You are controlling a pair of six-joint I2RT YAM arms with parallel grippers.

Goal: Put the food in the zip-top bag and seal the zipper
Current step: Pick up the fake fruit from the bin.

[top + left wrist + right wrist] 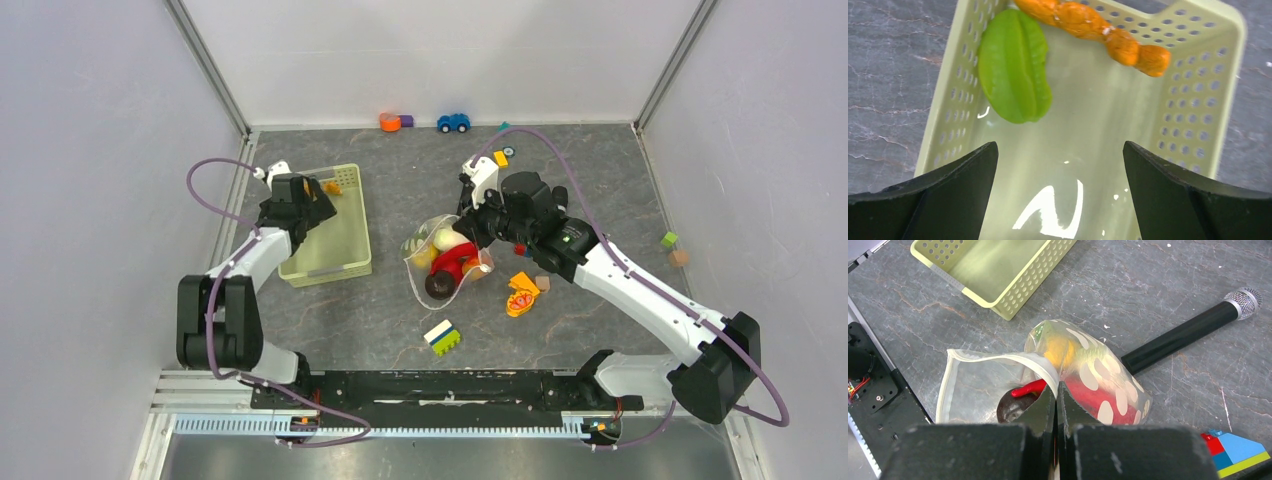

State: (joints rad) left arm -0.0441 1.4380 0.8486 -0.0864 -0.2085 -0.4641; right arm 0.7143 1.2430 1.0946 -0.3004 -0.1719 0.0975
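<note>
Right gripper [1056, 389]: fingers pressed together, pinching the mouth edge of the zip-top bag where the strip runs in.
Left gripper [1059, 152]: fingers spread wide with nothing between them; it hangs over the basket and touches nothing visible.
Basket [1198, 110]: pale green and slotted, by the left edge toward the far-left corner.
Zip-top bag [1098, 385]: near the tabletop's middle, its mouth gaping toward the near edge. Judged a thin, limp, slippery film, best held at the stiffer rim.
Bagged food: a red piece [1088, 397], a yellow piece [1058, 350] and a dark purple piece [1010, 409].
Unbagged food: a green piece [1014, 65] and an orange piece [1098, 32] in the basket. Judged light, hard and smooth, so grip each across its middle.
Zipper [943, 390]: a whitish strip, unsealed.
</note>
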